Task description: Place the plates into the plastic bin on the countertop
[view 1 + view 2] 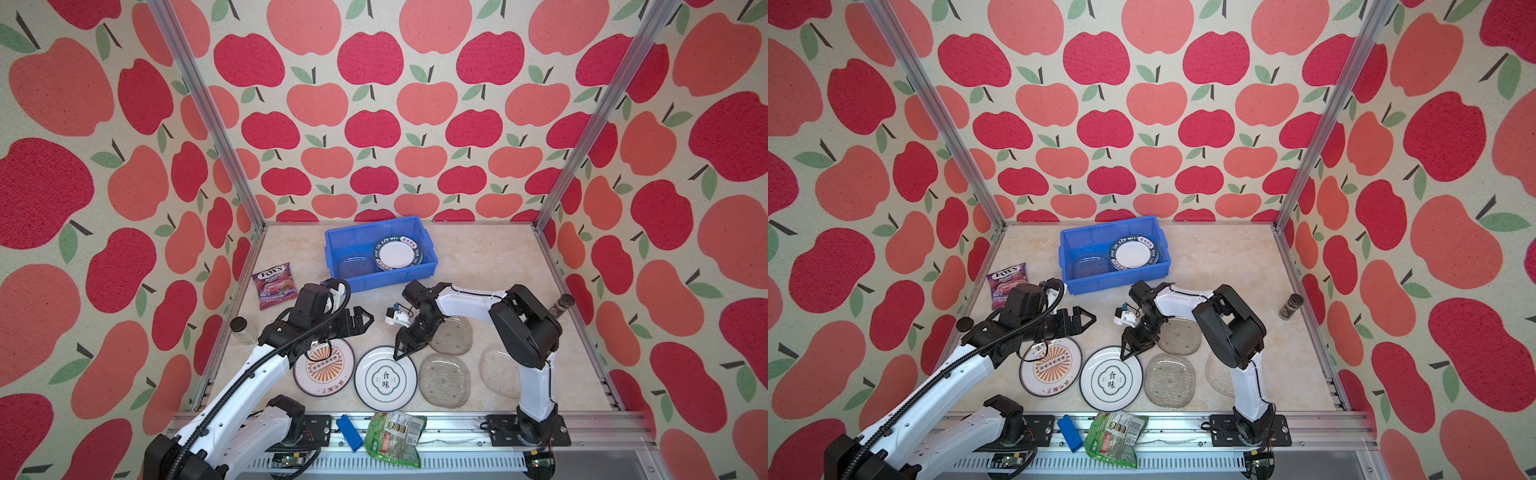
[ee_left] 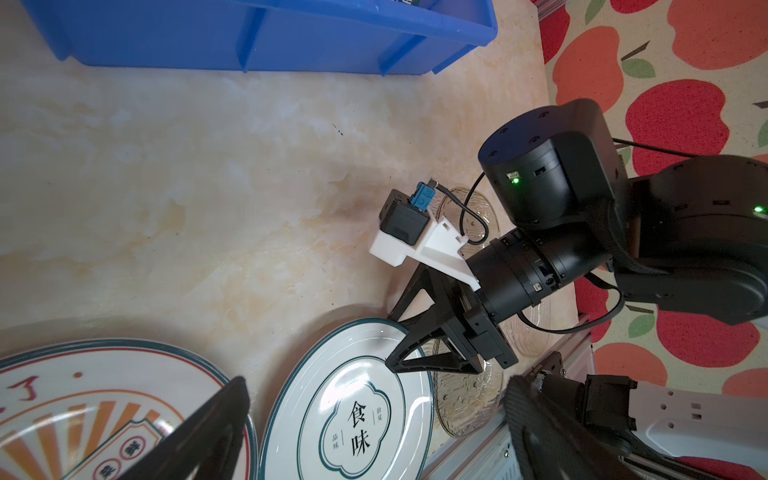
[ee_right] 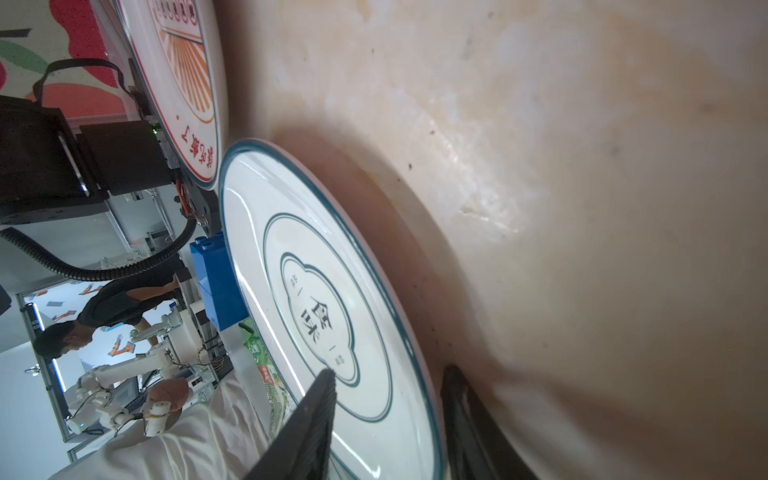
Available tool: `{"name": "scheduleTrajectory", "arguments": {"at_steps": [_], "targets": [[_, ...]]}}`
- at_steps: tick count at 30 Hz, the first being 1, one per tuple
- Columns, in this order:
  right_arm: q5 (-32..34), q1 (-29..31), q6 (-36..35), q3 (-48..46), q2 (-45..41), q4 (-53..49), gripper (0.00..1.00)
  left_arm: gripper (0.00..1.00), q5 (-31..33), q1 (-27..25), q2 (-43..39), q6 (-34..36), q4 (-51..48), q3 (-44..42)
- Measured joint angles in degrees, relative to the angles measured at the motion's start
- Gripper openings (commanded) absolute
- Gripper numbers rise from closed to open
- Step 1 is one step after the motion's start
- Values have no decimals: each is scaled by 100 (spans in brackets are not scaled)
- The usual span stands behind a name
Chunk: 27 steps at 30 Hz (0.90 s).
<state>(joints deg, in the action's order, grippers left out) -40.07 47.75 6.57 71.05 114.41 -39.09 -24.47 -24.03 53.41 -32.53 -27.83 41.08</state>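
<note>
A round white plate with Chinese characters (image 1: 385,380) lies flat on the countertop (image 1: 478,266). My right gripper (image 1: 401,353) is open across its far rim, one finger (image 3: 316,407) over the inside and one outside. Left of it lies the orange sunburst plate (image 1: 324,368). Above that plate's far edge my left gripper (image 1: 368,319) hangs wide open and empty. Three glass plates (image 1: 444,380) (image 1: 455,334) (image 1: 498,372) lie on the right, partly under the right arm. The blue plastic bin (image 1: 390,280) at the back holds a lettered white plate (image 1: 397,253) and a glass plate (image 1: 355,265).
A purple candy bag (image 1: 274,284) and a black-lidded jar (image 1: 241,330) sit by the left rail. A dark-capped jar (image 1: 561,306) stands at the right rail. A small blue block (image 1: 349,432) and a green packet (image 1: 395,436) lie on the front rail.
</note>
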Motion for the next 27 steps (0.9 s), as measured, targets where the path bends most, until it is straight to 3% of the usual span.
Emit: {"name": "scheduleTrajectory", "arguments": {"at_steps": [12,14,22,27], "targets": [[-94,-31,-22,33,114,2,30,99,-7,249,7,7,2,0],[-90,-66,-24,33,116,7,23,99,-9,284,28,28,4,0],[-81,-216,48,31,116,57,17,99,-48,404,76,48,35,0],[-155,-247,63,20,116,151,20,99,-81,472,181,48,92,0]]}}
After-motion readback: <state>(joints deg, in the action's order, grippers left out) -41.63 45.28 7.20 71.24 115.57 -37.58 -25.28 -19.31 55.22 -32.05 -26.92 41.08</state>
